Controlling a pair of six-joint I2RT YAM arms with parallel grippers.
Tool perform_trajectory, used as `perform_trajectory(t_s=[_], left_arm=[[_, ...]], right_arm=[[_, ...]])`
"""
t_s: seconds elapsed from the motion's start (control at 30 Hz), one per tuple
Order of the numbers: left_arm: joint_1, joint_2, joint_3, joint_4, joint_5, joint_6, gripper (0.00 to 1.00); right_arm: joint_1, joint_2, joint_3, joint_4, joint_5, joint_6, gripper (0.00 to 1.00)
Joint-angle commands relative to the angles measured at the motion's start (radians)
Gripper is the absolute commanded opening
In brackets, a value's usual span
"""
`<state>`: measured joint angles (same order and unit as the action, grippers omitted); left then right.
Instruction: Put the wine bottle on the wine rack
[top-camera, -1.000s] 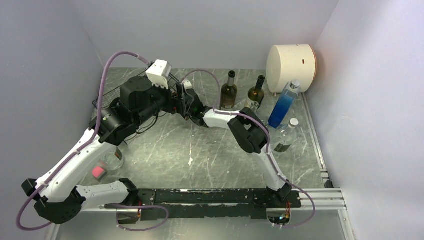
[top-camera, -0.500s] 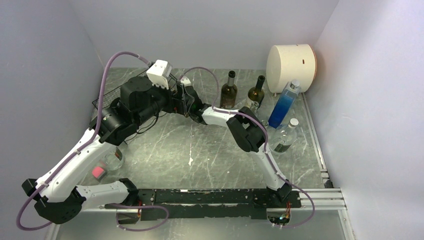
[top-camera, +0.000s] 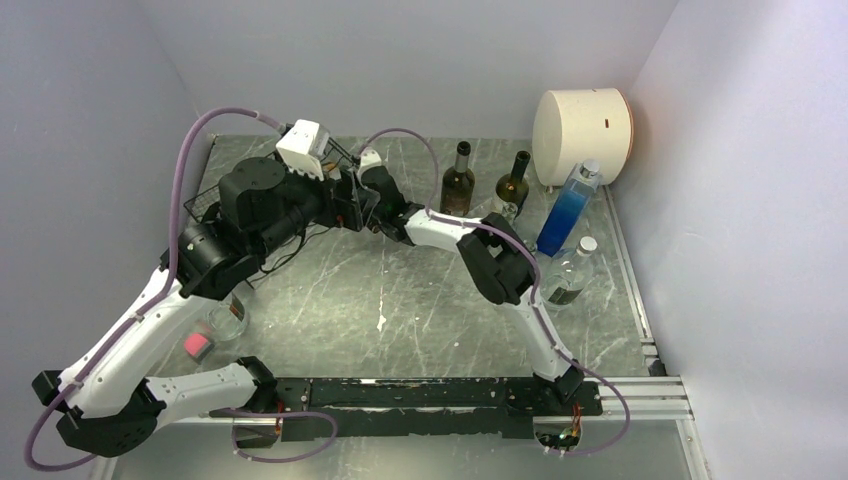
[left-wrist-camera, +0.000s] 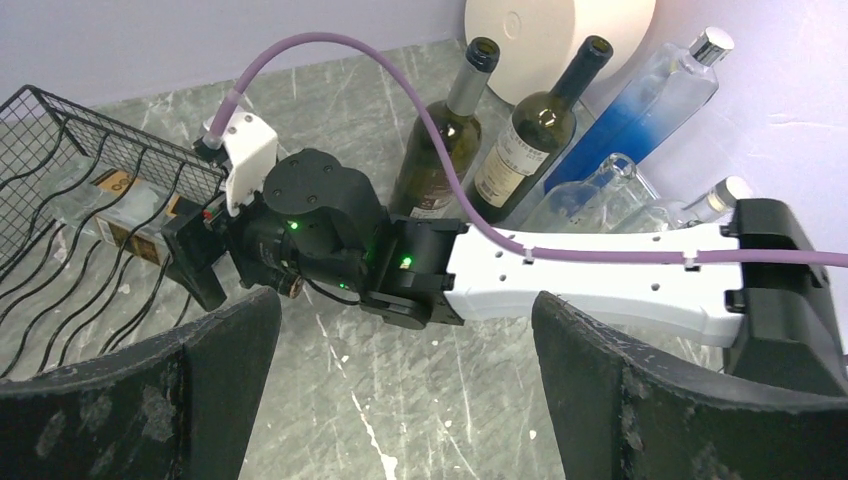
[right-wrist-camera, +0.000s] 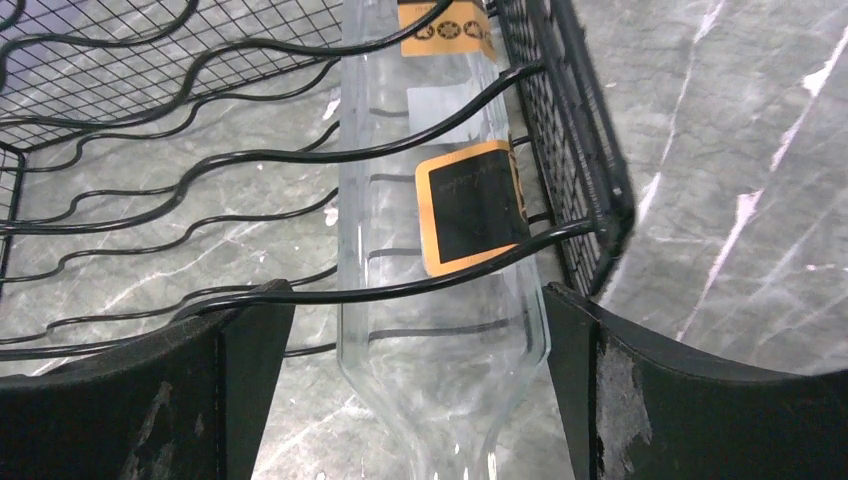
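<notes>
The wine bottle (right-wrist-camera: 440, 300) is clear glass with an orange and black label. It lies on its side in the black wire wine rack (right-wrist-camera: 570, 150), under the wavy rods, at the rack's right end. My right gripper (right-wrist-camera: 420, 400) is open, its jaws on either side of the bottle's shoulder, with a gap on the left side. In the left wrist view the right gripper (left-wrist-camera: 192, 262) sits at the rack (left-wrist-camera: 60, 130) edge, by the bottle (left-wrist-camera: 115, 195). My left gripper (left-wrist-camera: 405, 400) is open and empty, hovering above the table beside the right wrist.
Two dark green wine bottles (top-camera: 458, 185) (top-camera: 513, 185) stand at the back. A blue bottle (top-camera: 567, 210) and a clear bottle (top-camera: 570, 270) stand at the right. A cream drum (top-camera: 582, 122) lies in the back right corner. A glass (top-camera: 228, 318) stands near the left arm.
The right gripper has barely moved. The left arm has shifted slightly to the left.
</notes>
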<state>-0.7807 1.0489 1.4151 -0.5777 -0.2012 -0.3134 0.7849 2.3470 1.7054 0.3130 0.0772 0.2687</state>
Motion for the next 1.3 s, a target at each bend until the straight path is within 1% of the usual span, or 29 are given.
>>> perform_trajectory(t_s=[0.0,0.17,0.37,0.57,0.67,0.77,0.9,1.03,1.13,1.27], left_arm=[[0.003,-0.001,0.062,-0.043,-0.024,0.048,0.99],[0.003,-0.025,0.063,-0.044,-0.064,0.062,0.99],[0.002,-0.064,0.051,-0.019,-0.072,0.072,0.99],[0.002,-0.096,-0.002,0.008,-0.054,0.070,0.99],[0.002,-0.116,-0.061,0.035,-0.059,0.064,0.99],[0.002,-0.137,-0.122,0.068,-0.065,0.048,0.99],[0.003,-0.168,-0.200,0.127,-0.064,0.012,0.99],[0.002,-0.194,-0.277,0.215,-0.075,0.008,0.99],[0.003,-0.199,-0.313,0.273,-0.051,0.019,0.99],[0.002,-0.172,-0.311,0.285,-0.019,0.012,0.99]], right_arm=[[-0.002,-0.143,0.015,-0.014,0.034,-0.015,0.96],[-0.002,-0.265,-0.064,-0.065,0.025,-0.032,0.96],[-0.002,-0.426,-0.151,-0.192,-0.021,-0.048,0.93],[-0.002,-0.633,-0.238,-0.388,0.050,-0.075,0.90],[-0.003,-0.779,-0.310,-0.482,0.134,-0.080,0.90],[-0.003,-0.926,-0.383,-0.580,0.251,-0.061,0.89],[-0.002,-1.087,-0.394,-0.767,0.369,-0.021,0.85],[-0.002,-1.191,-0.353,-0.989,0.531,0.067,0.82],[-0.002,-1.264,-0.359,-1.068,0.654,0.103,0.82],[-0.003,-1.310,-0.371,-1.207,0.836,0.187,0.82]])
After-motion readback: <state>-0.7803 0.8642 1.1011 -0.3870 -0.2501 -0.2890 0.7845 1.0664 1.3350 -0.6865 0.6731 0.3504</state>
